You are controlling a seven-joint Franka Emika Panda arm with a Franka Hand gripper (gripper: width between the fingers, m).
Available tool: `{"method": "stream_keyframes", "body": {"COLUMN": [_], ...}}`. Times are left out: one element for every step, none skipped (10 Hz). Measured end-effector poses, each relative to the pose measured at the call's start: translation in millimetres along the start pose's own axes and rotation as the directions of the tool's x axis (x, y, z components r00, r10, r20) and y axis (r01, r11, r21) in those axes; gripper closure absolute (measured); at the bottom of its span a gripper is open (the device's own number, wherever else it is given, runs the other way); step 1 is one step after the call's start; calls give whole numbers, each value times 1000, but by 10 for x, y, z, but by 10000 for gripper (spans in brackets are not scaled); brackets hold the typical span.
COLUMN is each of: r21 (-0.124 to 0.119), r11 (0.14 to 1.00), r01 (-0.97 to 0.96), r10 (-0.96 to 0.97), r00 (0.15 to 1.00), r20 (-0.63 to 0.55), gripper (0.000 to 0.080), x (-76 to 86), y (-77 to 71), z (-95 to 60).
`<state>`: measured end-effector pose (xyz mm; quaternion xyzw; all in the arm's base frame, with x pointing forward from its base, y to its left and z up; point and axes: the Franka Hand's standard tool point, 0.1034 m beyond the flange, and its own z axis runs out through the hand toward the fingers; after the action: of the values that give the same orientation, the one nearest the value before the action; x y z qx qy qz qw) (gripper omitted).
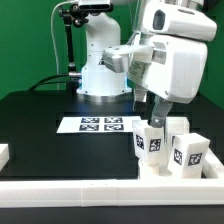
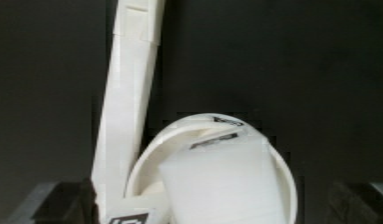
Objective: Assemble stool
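In the wrist view the stool's round white seat (image 2: 214, 170) lies on the black table, its edge against a long white rail (image 2: 131, 100). My gripper (image 2: 209, 212) hangs above it, open. Its dark fingers (image 2: 63, 206) show at both sides, clear of the seat's rim and holding nothing. A tagged white piece (image 2: 131, 216) peeks in beside the rail. In the exterior view my gripper (image 1: 150, 108) is just over three white tagged legs: one in front (image 1: 152, 142), one on the exterior view's right (image 1: 190, 152) and one behind (image 1: 178, 126). There the legs mostly hide the seat.
The marker board (image 1: 98, 124) lies flat in the middle of the black table. White border rails run along the front (image 1: 100, 190) and at the exterior view's left edge (image 1: 4, 153). The robot's base (image 1: 100, 70) stands at the back.
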<state>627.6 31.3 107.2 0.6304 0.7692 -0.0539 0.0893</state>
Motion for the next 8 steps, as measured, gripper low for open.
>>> {"method": "stream_keyframes", "body": {"r21": [3,8,14,18,22,24,25,25], "r11": [998,998,999,999,999,999,999,999], "r01": [59,55,46,44,44,40,32,31], "r10": [-59,-55,-46,-45,-44,-41,-33,-31], "r00": [998,998,999,999,999,999,999,999], "r20": [7,6,7,7,7,7,7,7], "gripper": [151,151,151,151,151,151,154,154], "x": [0,9,13,12,16,20,22,19], "y": [-8,-20,-36,-46,-57,-63,-64,-65], "z": [17,47,82,106,131,145,148,149]}}
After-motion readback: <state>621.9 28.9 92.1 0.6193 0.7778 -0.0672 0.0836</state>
